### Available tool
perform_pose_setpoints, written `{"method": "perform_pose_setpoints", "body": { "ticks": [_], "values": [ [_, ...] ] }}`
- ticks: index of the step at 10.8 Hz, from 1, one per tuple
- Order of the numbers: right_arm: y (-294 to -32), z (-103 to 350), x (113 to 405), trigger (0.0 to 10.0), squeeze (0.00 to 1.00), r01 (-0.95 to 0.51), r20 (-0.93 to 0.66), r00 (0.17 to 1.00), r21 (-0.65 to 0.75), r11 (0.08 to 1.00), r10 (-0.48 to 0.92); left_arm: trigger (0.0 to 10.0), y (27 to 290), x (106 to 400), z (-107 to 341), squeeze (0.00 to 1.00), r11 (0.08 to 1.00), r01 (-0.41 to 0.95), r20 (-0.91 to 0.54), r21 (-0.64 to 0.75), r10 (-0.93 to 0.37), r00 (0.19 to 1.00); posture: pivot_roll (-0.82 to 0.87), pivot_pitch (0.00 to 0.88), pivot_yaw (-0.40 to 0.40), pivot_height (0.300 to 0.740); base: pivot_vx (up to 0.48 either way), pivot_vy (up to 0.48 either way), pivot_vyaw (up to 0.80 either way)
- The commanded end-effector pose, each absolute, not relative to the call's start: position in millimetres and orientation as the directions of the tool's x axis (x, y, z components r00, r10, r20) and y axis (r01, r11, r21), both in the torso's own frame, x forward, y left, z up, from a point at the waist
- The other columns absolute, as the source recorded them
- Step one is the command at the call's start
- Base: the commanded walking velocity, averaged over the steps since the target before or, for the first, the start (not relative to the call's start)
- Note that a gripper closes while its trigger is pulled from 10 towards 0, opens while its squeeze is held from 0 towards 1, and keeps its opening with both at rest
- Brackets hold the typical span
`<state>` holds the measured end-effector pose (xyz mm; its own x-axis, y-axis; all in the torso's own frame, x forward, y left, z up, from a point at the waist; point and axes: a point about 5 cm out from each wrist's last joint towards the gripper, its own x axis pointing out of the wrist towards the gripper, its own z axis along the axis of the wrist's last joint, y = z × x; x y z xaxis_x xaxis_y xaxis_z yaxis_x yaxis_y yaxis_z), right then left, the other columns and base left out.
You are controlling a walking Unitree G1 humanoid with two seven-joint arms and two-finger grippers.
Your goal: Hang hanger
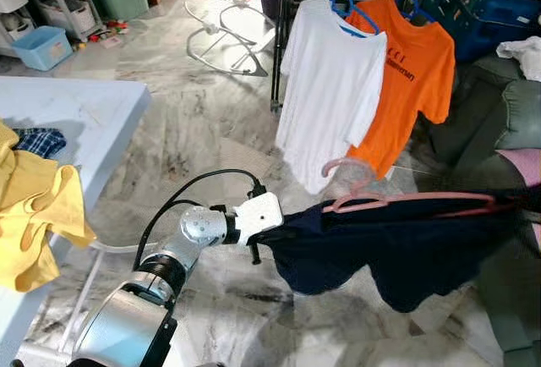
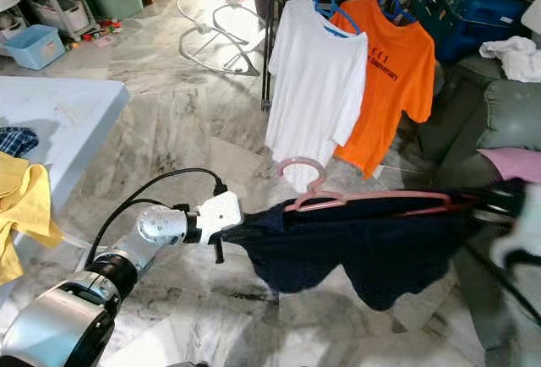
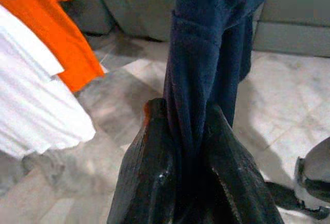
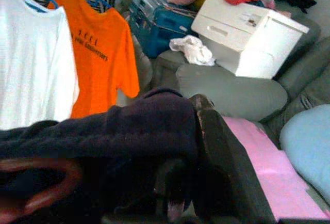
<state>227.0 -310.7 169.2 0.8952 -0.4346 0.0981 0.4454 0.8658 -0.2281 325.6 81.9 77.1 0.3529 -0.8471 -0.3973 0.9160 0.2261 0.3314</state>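
Partly legible "Anniversary" on the orange T-shirt (image 2: 390, 71)

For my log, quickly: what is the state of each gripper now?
Left gripper: shut on the navy shorts.
Right gripper: shut on the same shorts' other end, by the pink hanger.

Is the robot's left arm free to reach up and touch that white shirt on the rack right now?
Probably not. The left tool is clamped on one end of the navy garment stretched on the pink hanger, and the white shirt hangs farther off.
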Motion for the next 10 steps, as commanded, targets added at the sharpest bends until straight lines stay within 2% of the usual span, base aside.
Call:
{"method": "perform_pose_setpoints", "body": {
  "ticks": [1,4,6,10],
  "values": [
    [-318,191,227,0.0,0.00,0.534,0.195,0.845,-0.267,0.802,-0.498,0.0,109,322,59,0.00,0.267,0.910,-0.508,0.317,-0.762,0.400,-0.13,0.091,0.000,0.740,0.000,0.000,0.00],
    [-310,183,246,0.0,0.00,0.501,0.135,0.864,-0.308,0.809,-0.484,0.0,104,323,60,0.00,0.243,0.898,-0.513,0.368,-0.752,0.414,-0.13,0.089,-0.004,0.740,0.000,0.000,0.00],
    [-295,172,260,0.0,0.00,0.458,0.078,0.886,-0.309,0.834,-0.458,0.0,98,324,61,0.00,0.238,0.886,-0.504,0.399,-0.750,0.428,-0.12,0.090,-0.007,0.740,0.000,0.000,0.00],
    [-234,148,279,0.0,0.00,0.201,-0.035,0.974,-0.329,0.923,-0.225,0.0,68,318,61,0.00,0.214,0.892,-0.459,0.398,-0.796,0.395,-0.12,0.086,-0.013,0.740,0.000,0.000,0.00]
  ]
}}
